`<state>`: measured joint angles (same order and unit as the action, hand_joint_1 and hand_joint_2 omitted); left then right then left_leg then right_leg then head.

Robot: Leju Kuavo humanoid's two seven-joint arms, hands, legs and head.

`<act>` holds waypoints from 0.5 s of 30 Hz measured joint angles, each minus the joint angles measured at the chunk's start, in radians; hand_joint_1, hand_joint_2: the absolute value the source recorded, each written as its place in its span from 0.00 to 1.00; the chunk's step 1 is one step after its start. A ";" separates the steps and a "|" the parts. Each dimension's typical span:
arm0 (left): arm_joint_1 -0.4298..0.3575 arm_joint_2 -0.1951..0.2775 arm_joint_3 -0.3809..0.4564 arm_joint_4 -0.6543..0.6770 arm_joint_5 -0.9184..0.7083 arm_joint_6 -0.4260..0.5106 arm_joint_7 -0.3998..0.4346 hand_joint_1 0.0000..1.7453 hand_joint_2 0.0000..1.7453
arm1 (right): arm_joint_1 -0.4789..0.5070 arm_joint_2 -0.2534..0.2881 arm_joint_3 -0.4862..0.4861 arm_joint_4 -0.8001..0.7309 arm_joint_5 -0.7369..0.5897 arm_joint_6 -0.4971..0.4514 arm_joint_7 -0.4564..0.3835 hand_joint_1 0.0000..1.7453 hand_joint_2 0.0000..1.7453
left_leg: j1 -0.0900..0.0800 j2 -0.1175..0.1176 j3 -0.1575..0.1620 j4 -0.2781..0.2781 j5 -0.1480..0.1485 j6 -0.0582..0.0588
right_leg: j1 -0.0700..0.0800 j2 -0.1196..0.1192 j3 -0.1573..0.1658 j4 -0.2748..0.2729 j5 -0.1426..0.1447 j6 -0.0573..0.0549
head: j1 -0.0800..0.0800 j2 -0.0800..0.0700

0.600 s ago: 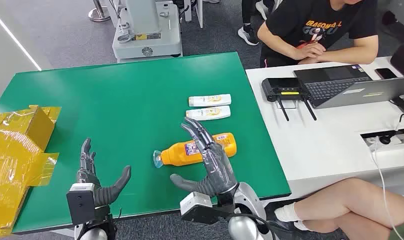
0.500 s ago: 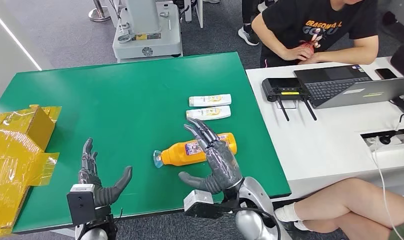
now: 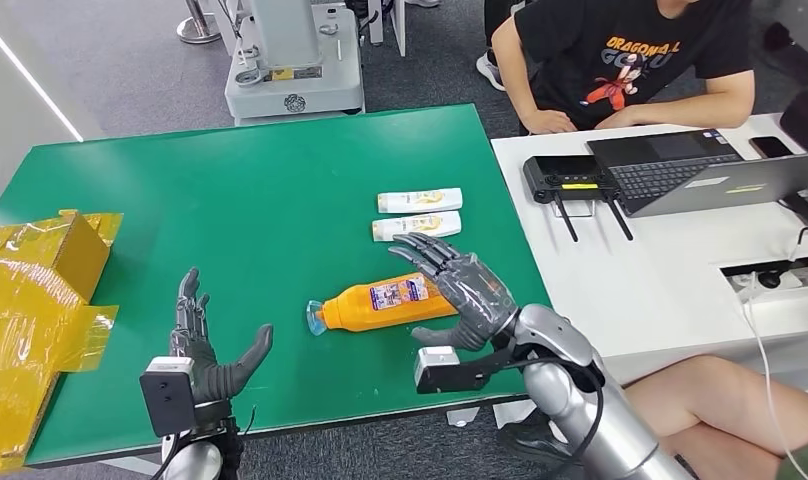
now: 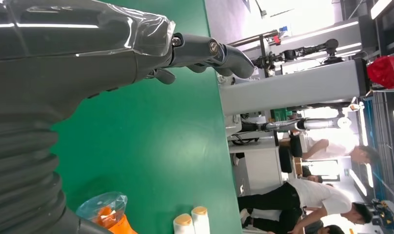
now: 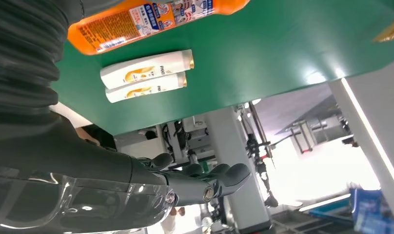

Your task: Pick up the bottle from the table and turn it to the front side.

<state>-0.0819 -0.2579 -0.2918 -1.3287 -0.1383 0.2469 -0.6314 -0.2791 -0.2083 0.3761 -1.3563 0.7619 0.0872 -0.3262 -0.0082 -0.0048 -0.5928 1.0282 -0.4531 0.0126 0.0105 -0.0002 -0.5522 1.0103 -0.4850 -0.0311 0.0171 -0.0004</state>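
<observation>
Where right hand [image 3: 464,288] covers, bottle [image 3: 380,304] base hidden

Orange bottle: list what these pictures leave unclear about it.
- Head view: the orange bottle has its base end hidden by the right robot hand; contact cannot be told.
- Left wrist view: its body is cut off by the picture edge.
- Right wrist view: label print too small to read.

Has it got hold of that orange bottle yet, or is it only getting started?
Only starting. The orange bottle lies flat on the green table, not lifted. The right hand, fingers spread, sits over its base end without gripping. The left hand waits open. Gripping, lifting and turning remain.
</observation>
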 joint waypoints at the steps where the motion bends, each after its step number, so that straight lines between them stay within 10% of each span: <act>1: -0.006 -0.001 0.000 0.007 0.003 0.000 -0.002 0.00 1.00 | -0.027 -0.009 0.005 0.017 -0.011 0.018 -0.005 0.00 1.00 | 0.000 0.000 0.000 0.000 0.000 0.000 | 0.000 0.000 0.000 0.000 0.000 0.000 | 0.000 0.000; 15: -0.066 -0.007 -0.032 0.075 0.023 -0.006 -0.006 0.00 1.00 | -0.526 0.061 0.212 0.550 -0.085 0.220 0.018 0.00 1.00 | 0.000 0.003 -0.001 0.000 0.003 0.003 | 0.000 0.002 -0.002 0.001 0.004 0.001 | 0.000 0.000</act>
<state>-0.1476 -0.2650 -0.3241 -1.2533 -0.1154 0.2412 -0.6377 -0.8047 -0.1475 0.5880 -0.8066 0.6774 0.3067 -0.3078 -0.0080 -0.0021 -0.5940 1.0282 -0.4501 0.0158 0.0105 0.0021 -0.5537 1.0112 -0.4813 -0.0300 0.0169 -0.0004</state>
